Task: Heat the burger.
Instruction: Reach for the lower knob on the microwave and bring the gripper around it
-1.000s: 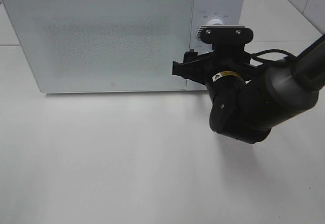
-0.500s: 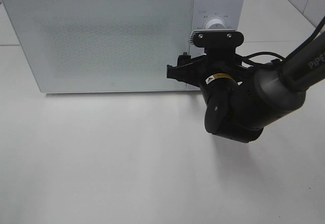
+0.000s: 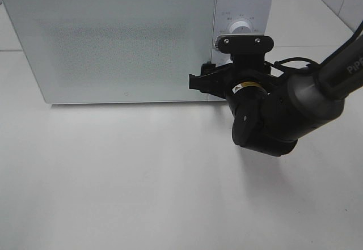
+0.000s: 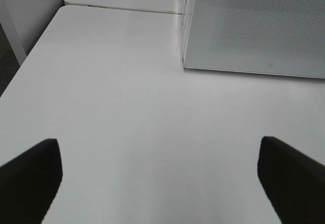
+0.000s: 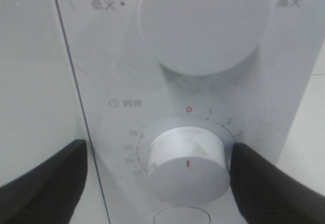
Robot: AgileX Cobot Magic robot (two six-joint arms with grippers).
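Note:
The burger is hidden; no view shows it. The white microwave stands at the back of the table with its door closed. My right gripper is up against the microwave's control panel. In the right wrist view this gripper is open. Its two dark fingers stand on either side of the lower timer knob, whose red mark points upward in that picture. My left gripper is open over bare table, off the microwave's left corner, with nothing between its fingers.
A larger round power knob sits above the timer knob on the panel and also shows in the high view. The white table stretches in front of the microwave. The right arm's bulky dark wrist hangs over the table's right side.
The right arm has shifted a little to the left and lower along the control panel. Both grippers have stayed open. The microwave door is unchanged.

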